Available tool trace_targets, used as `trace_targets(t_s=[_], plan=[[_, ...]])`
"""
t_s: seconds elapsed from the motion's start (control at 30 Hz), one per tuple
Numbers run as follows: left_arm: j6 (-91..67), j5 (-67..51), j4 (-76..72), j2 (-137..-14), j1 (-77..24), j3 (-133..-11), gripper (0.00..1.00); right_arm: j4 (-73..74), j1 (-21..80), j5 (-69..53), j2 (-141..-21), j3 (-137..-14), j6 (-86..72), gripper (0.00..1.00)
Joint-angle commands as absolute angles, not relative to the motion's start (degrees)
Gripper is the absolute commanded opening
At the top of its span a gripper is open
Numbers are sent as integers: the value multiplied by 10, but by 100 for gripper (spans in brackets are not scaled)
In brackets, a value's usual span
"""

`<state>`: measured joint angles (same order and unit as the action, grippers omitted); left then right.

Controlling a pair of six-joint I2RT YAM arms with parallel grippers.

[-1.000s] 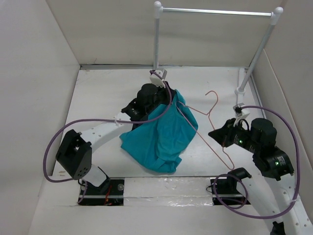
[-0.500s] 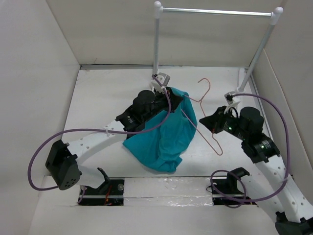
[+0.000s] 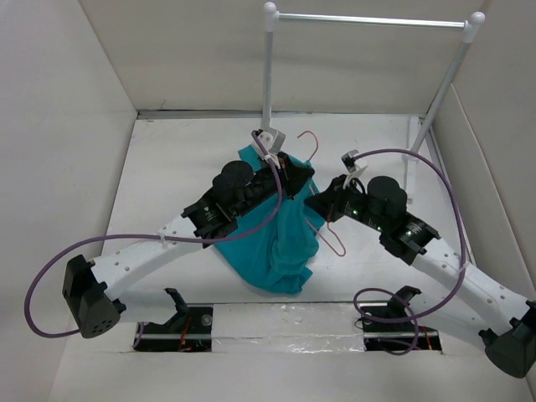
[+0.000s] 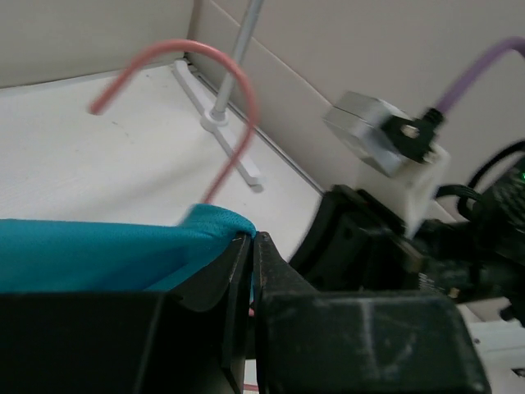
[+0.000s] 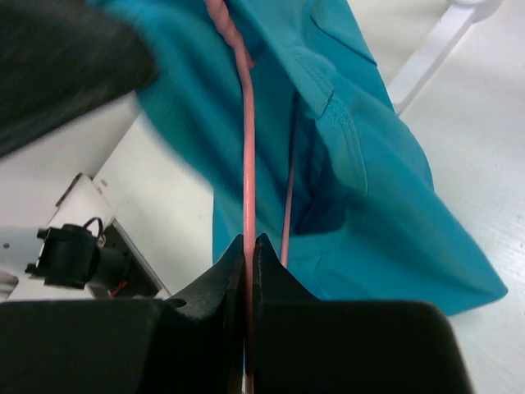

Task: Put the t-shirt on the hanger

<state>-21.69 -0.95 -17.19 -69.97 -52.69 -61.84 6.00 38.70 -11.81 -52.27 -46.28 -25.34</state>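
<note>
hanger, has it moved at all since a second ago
Yes. The hanger has moved left: its hook, earlier nearer the clothes rail's right post, now sits beside the left post.

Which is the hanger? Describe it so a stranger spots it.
Find the white-posted clothes rail with a silver bar at the back. Just before it is a teal cloth t-shirt; the thin pink-red wire hanger sticks out of it, gripped by the right end effector. It alone is pink-red; the cables are purple.

A rail post (image 3: pixel 268 75) rises just behind the left claw (image 3: pixel 291 173).
</note>
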Motion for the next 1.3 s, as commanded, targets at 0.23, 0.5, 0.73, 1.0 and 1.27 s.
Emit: trace_targets(t_s=[0.23, 0.5, 0.73, 1.0, 1.27], plan=[[-183, 40, -157, -649, -602, -634, 0, -146, 370, -107, -561, -453, -256, 0], [-205, 72, -133, -628, -602, -600, 0, -242, 377, -7, -494, -419, -229, 0], [-202, 41, -132, -635, -602, -602, 0, -275, 388, 45, -460, -411, -204, 0], [-187, 39, -153, -625, -619, -629, 30, -344, 398, 87, -425, -380, -182, 0], [-218, 138, -224, -620, -619, -646, 34, -353, 398, 87, -416, -380, -176, 0]])
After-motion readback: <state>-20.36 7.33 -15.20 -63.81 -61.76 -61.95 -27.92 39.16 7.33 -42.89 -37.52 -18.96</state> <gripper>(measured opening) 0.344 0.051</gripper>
